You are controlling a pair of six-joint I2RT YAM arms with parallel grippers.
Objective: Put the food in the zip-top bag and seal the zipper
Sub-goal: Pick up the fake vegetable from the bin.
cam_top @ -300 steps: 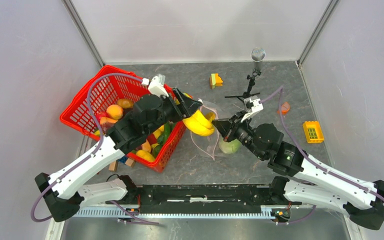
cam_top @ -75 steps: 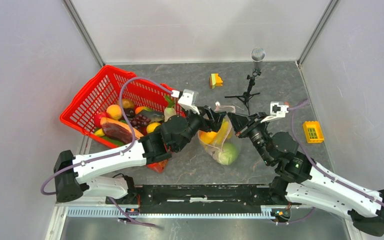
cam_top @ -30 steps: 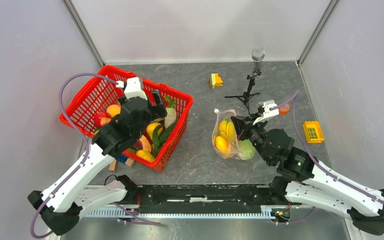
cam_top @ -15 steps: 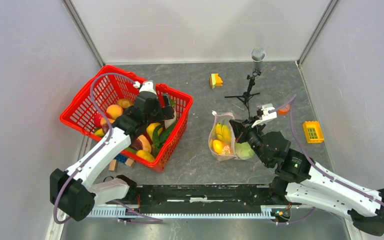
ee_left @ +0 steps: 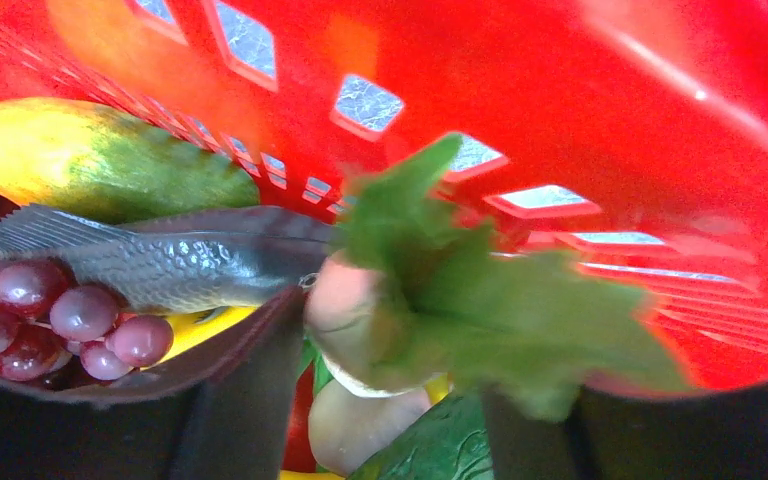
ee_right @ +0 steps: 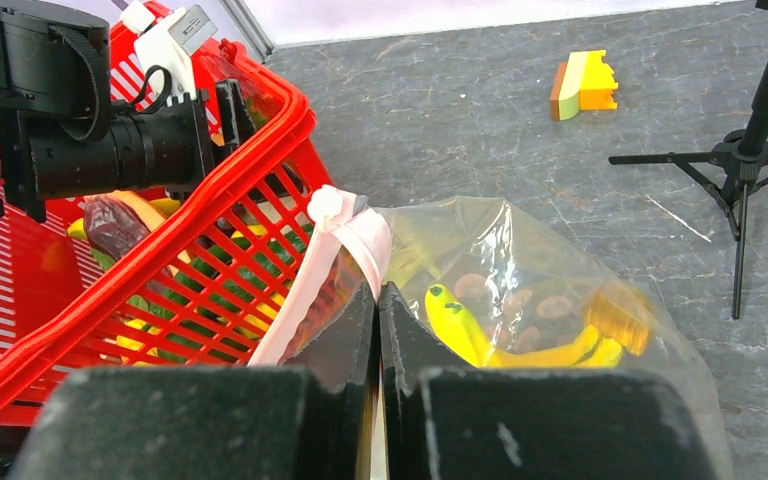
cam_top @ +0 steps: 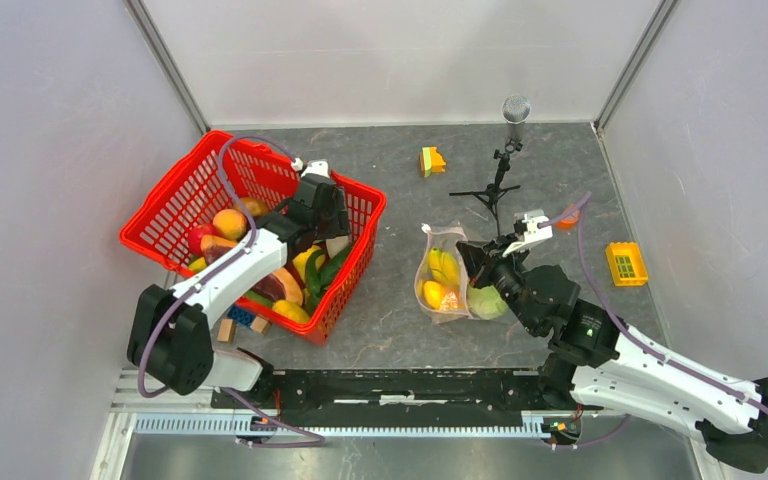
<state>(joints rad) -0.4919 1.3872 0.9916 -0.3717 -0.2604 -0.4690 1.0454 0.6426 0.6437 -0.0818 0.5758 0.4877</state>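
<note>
The clear zip-top bag (cam_top: pixel 445 285) lies on the grey floor with yellow bananas (cam_top: pixel 444 268), an orange piece and a green piece (cam_top: pixel 487 300) inside. My right gripper (cam_top: pixel 468 262) is shut on the bag's mouth edge; in the right wrist view its fingers (ee_right: pixel 377 300) pinch the bag just below the pale pink zipper (ee_right: pixel 360 235), which stands bunched up above them. My left gripper (cam_top: pixel 332 222) is down in the red basket (cam_top: pixel 200 165). It is open, with the top of a white radish (ee_left: pixel 360 310) and its green leaves (ee_left: pixel 480 290) between its fingers.
The basket also holds a grey fish (ee_left: pixel 190 265), purple grapes (ee_left: pixel 80 315), a mango (ee_left: pixel 90 165) and a green cucumber. A microphone tripod (cam_top: pixel 500 170) stands behind the bag. Coloured blocks lie at the back (cam_top: pixel 431 160) and right (cam_top: pixel 625 263).
My left arm put the bananas in the bag, then swung back to the basket and moved right over the radish. My right gripper kept its hold on the bag edge.
</note>
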